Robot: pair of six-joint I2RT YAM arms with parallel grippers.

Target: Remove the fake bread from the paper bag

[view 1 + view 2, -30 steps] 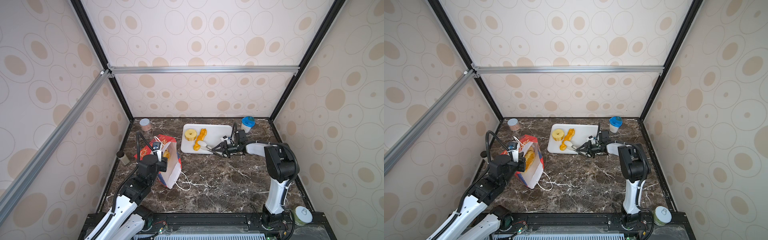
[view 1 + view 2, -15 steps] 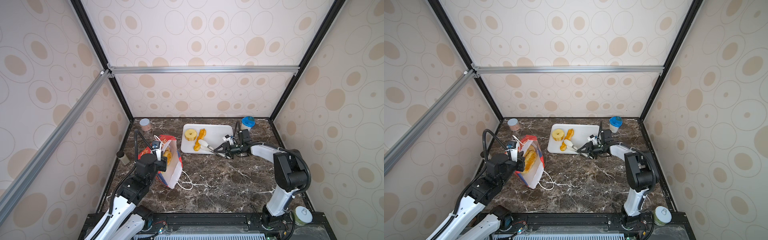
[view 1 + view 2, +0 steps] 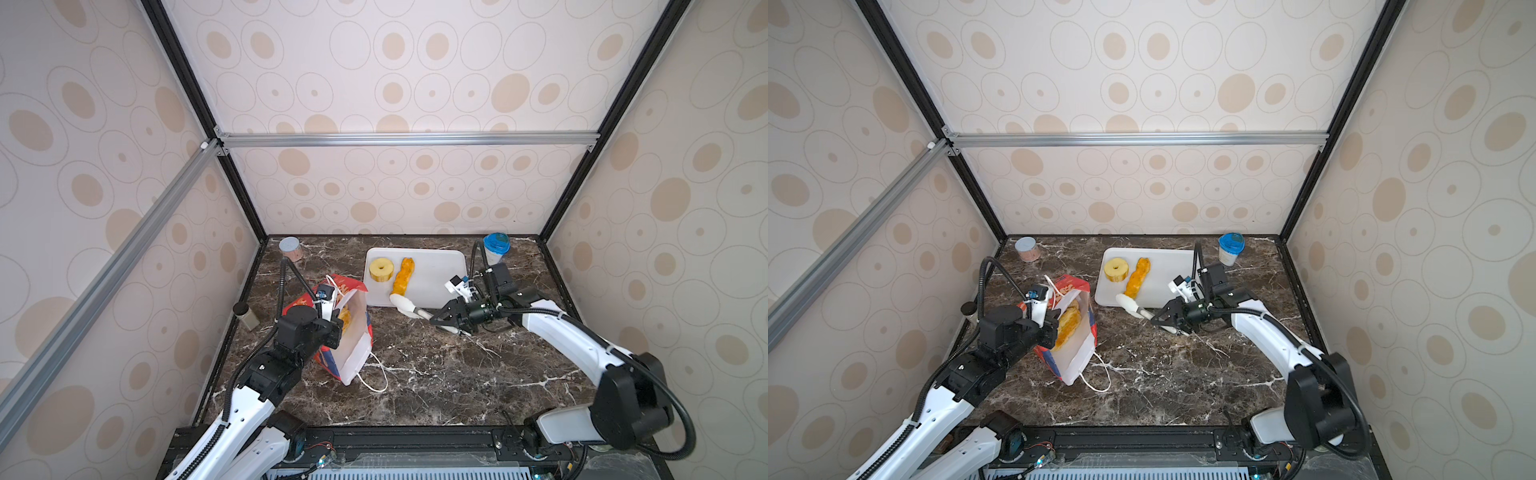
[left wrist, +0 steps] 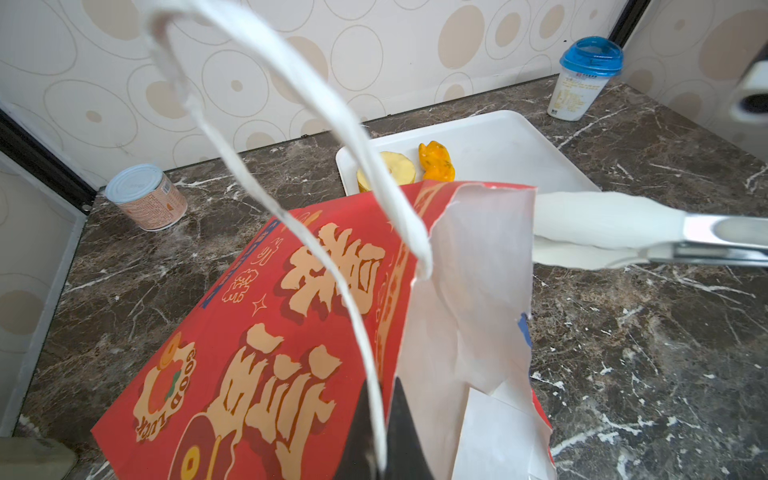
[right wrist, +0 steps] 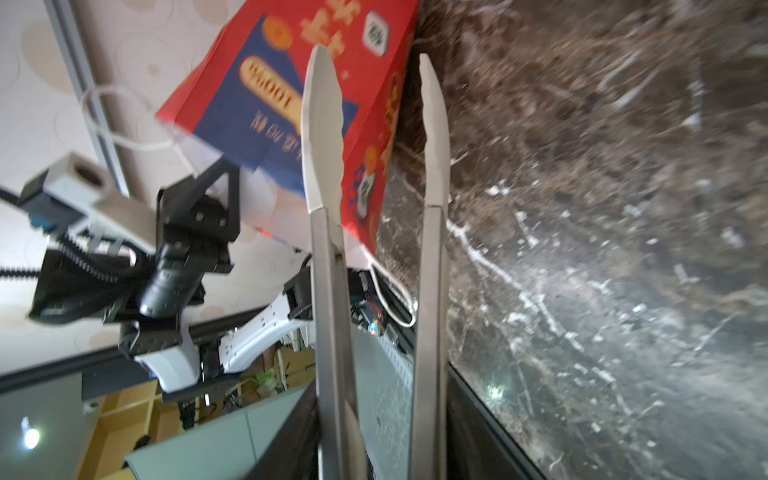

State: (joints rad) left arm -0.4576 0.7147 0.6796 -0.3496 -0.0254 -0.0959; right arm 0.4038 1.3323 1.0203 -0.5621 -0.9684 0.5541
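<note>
Marble table [image 3: 436, 374] from my remote seat: at its far left corner a small can [image 3: 290, 248] stands upright. Near it my left gripper [image 4: 376, 432] is clenched on one white cord handle [image 4: 399, 208] of the paper bag [image 3: 353, 353]; the wrist view shows the cord pinched between the black fingers. The red bag leans over with its mouth open toward the tray, its white lining showing, and its second handle lies loose on the marble. Inside the mouth I see a yellow-tan loaf [image 3: 1068, 324]; any bread deeper in is hidden from me.

Next over, the white tray [image 3: 440, 270] holds two breads side by side: the ring [image 3: 381, 269] and the orange twisted stick [image 3: 403, 276].

At the tray's near edge lie the white tips of the tongs [image 3: 409, 309]. My right gripper [image 3: 442, 318] grips their metal arms; the two tips stand apart with nothing between them, pointing toward the bag.

Far right at the back stands a blue-lidded cup [image 3: 495, 248].
</note>
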